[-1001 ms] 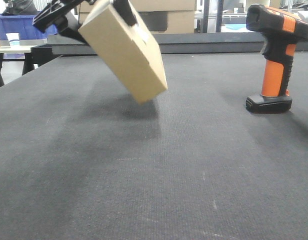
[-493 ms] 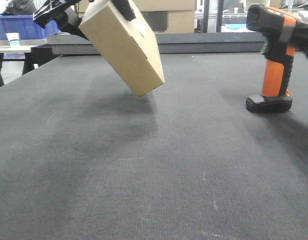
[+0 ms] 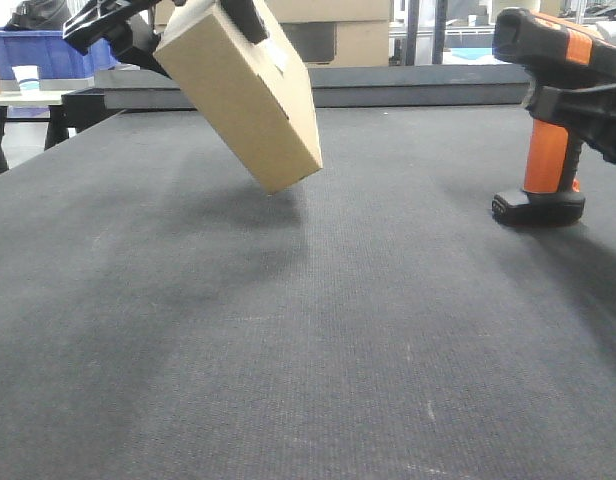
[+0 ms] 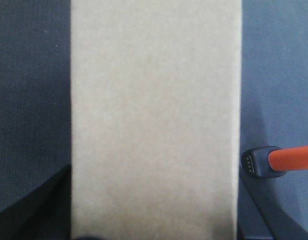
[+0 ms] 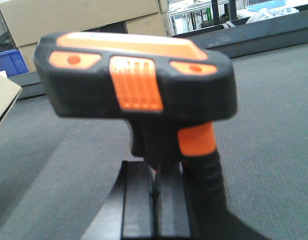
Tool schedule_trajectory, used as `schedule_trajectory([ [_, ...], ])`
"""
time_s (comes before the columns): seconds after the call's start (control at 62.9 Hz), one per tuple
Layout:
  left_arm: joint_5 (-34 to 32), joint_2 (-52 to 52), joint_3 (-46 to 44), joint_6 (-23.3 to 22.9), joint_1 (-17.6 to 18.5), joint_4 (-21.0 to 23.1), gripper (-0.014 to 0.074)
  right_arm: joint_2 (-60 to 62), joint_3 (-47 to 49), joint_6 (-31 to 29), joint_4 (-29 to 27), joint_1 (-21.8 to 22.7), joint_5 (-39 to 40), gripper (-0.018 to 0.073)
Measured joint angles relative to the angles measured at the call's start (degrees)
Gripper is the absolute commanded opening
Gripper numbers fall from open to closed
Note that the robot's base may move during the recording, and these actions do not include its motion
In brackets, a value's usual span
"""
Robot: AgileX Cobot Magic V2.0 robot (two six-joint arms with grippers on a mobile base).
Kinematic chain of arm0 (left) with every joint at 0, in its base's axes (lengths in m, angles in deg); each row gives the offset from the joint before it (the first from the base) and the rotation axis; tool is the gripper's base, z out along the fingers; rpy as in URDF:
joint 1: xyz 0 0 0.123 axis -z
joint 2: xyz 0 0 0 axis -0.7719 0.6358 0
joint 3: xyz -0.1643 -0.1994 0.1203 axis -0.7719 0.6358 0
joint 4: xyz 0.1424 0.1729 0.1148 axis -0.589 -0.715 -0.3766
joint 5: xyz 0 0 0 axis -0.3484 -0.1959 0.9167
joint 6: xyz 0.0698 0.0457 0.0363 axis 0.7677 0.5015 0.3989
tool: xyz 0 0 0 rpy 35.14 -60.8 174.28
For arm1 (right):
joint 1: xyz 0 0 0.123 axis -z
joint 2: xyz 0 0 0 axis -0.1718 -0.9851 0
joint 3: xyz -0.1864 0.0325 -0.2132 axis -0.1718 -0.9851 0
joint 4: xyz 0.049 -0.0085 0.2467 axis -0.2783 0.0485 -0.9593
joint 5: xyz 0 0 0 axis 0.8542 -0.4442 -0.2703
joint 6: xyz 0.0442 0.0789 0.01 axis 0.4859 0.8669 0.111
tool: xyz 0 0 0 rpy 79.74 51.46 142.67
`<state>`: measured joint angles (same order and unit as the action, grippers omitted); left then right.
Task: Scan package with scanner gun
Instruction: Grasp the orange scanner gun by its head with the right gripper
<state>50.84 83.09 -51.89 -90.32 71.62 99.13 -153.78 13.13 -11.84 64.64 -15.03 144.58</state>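
Front-facing view, left hand (image 3: 193, 22) pinching tilted package (image 3: 243, 100) aloft, right hand (image 3: 593, 115) at scanner gun (image 3: 553, 60), grip unclear

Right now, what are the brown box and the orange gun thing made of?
The package looks like plain cardboard: matte tan, flat faces, crisp folded edges. The scanner gun looks like hard moulded plastic, black with orange parts; the ribbed black grip may be rubbery, hard to tell.

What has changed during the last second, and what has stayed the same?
The left gripper lifted the tilted plain brown cardboard package slightly higher. The right gripper came in at the handle of the black-and-orange pistol-shaped scanner gun. The scanner still stands on the dark table.
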Motion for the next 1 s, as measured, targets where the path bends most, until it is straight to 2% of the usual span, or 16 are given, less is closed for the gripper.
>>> schedule_trajectory([
  [0.095, 0.0, 0.38, 0.0, 0.0, 0.0, -0.04, -0.0111, -0.08, 1.38, 0.0, 0.0, 0.0, -2.59, 0.0129],
  [0.143, 0.0, 0.54, 0.0, 0.0, 0.0, -0.14, -0.0111, -0.12, 2.02, 0.0, -0.12, 0.0, -3.53, 0.0289],
  [0.175, 0.0, 0.76, 0.0, 0.0, 0.0, -0.14, -0.0111, -0.12, 2.15, 0.0, -0.24, -0.09, -4.05, 0.0365],
  [0.254, 0.0, 1.13, 0.0, 0.0, 0.0, -0.14, -0.0111, -0.12, 2.67, 0.0, -0.37, -0.09, -4.78, 0.0536],
  [0.286, 0.0, 1.25, 0.0, 0.0, 0.0, -0.14, -0.0111, -0.12, 2.77, 0.0, -0.48, -0.09, -4.89, 0.0578],
  [0.668, 0.0, 1.58, 0.0, 0.0, 0.0, -0.14, -0.0111, -5.14, 5.54, 0.0, -3.24, -0.13, -2.71, 0.0568],
  [1.001, 0.0, 1.58, 0.0, 0.0, 0.0, -0.14, -0.0111, -7.3, 9.77, 0.0, -3.45, -0.13, -0.31, 0.0568],
])
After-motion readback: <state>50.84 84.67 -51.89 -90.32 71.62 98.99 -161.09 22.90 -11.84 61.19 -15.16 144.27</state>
